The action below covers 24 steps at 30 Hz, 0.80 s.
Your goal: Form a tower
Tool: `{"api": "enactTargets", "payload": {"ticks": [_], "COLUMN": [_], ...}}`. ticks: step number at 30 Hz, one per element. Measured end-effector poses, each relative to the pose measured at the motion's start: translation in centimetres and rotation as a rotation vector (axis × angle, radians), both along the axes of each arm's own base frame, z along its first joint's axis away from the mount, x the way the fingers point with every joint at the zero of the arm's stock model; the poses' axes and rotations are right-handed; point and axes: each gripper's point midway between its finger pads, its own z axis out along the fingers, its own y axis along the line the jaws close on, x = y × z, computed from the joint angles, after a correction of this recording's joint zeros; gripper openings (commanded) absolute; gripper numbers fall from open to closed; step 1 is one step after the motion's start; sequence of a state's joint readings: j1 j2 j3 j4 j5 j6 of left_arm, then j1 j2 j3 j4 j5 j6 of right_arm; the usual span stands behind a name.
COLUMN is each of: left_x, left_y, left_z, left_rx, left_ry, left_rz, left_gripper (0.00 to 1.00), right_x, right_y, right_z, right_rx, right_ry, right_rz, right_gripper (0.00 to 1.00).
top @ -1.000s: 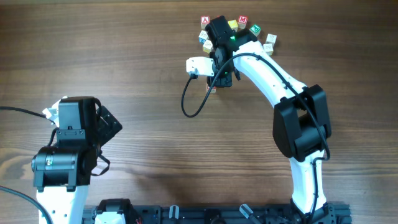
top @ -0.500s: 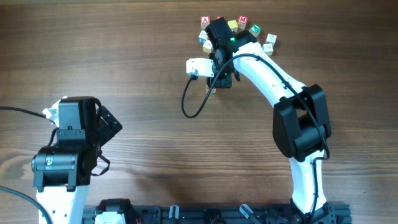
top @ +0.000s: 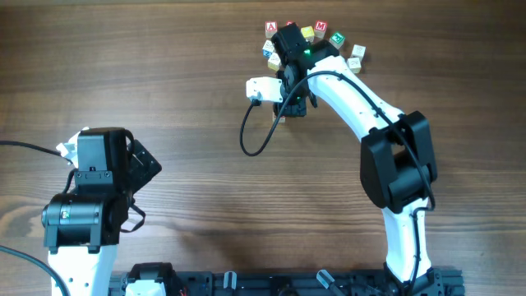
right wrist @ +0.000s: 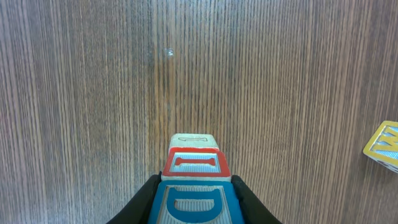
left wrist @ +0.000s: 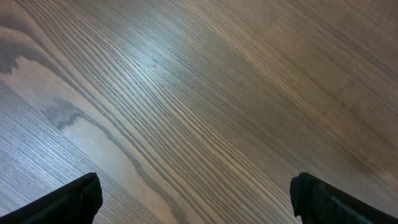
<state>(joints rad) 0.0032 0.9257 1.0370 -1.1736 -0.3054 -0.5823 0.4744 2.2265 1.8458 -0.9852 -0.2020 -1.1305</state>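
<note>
While nothing seems shifted since, right hand [right wrist: 196, 208] gripping tower [right wrist: 194, 163]

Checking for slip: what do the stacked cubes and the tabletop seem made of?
Tower: likely pale bare wood, judging by the plain top edge; red and blue faces look matte painted. Table: wood or wood-grain laminate, streaky grain, soft sheen.

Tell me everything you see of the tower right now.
The tower shows three small wooden cubes in line: a blue D face nearest the wrist camera, a red-framed face next, a pale one farthest. The right gripper grips the blue cube's sides. A yellow cube lies apart at the view's right edge.
</note>
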Motion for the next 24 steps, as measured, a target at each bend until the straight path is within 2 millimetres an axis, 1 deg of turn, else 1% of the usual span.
{"api": "enactTargets", "payload": {"ticks": [4, 11, 12, 14, 16, 17, 19, 21, 22, 23, 24], "left_x": [0.0, 0.0, 0.0, 0.0, 0.0, 0.0, 0.0, 0.0, 0.0, 0.0, 0.0], "left_y": [0.0, 0.0, 0.0, 0.0, 0.0, 0.0, 0.0, 0.0, 0.0, 0.0, 0.0], "left_z": [0.0, 0.0, 0.0, 0.0, 0.0, 0.0, 0.0, 0.0, 0.0, 0.0, 0.0], "left_rx": [0.0, 0.0, 0.0, 0.0, 0.0, 0.0, 0.0, 0.0, 0.0, 0.0, 0.0], "left_ry": [0.0, 0.0, 0.0, 0.0, 0.0, 0.0, 0.0, 0.0, 0.0, 0.0, 0.0], "left_rz": [0.0, 0.0, 0.0, 0.0, 0.0, 0.0, 0.0, 0.0, 0.0, 0.0, 0.0], "left_gripper": [1.0, 1.0, 1.0, 1.0, 1.0, 1.0, 1.0, 1.0, 1.0, 1.0, 1.0], "right_x": [0.0, 0.1, 0.2, 0.2, 0.1, 0.1, 0.1, 0.2, 0.1, 0.4, 0.8], "right_y": [0.0, 0.1, 0.1, 0.1, 0.1, 0.2, 0.7, 2.4, 3.1, 4.0, 4.8], "right_z": [-0.1, 0.0, 0.0, 0.0, 0.0, 0.0, 0.6, 2.1, 3.0, 4.4, 6.3], "right_rx": [-0.001, 0.002, 0.003, 0.003, 0.005, 0.006, 0.014, 0.042, 0.061, 0.096, 0.146], "right_ry": [0.002, -0.002, -0.004, -0.003, 0.002, 0.007, 0.009, -0.014, -0.027, -0.051, -0.084], "right_rz": [0.0, -0.004, -0.004, -0.007, -0.024, -0.036, -0.063, -0.07, -0.087, -0.119, -0.162], "right_gripper": [0.45, 0.53, 0.57, 0.7, 0.86, 0.91, 0.95, 0.96, 0.96, 0.96, 1.0]}}
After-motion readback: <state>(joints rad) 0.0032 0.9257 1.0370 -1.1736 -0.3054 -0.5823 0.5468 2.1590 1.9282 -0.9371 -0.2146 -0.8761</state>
